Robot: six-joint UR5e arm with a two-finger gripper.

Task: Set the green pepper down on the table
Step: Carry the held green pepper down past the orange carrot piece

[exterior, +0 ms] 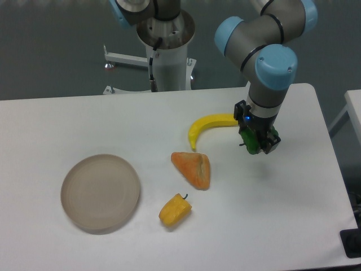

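- Risk of a drop from height: the gripper (259,143) is clamped on the green pepper (253,141) and hangs over the counter (293,226) to the right of the banana (210,125). Whether the pepper is touching the surface or is above it cannot be told from this view. If released too high, a lobed, rounded thing like this would likely roll.
- Risk of a knock: the banana's tip lies just beside the gripper, so a sideways drift to the left could push it.
- Risk of sticking: the pepper sits deep between the fingers and may cling to one as they part.
- Pepper's look: only a patch of bright to dark green shows between the fingers, with a thin dark stem poking out at the left; most of its shape is hidden.
- Elsewhere: the orange wedge (192,169), yellow pepper (175,210) and beige plate (100,192) lie well apart from the gripper.
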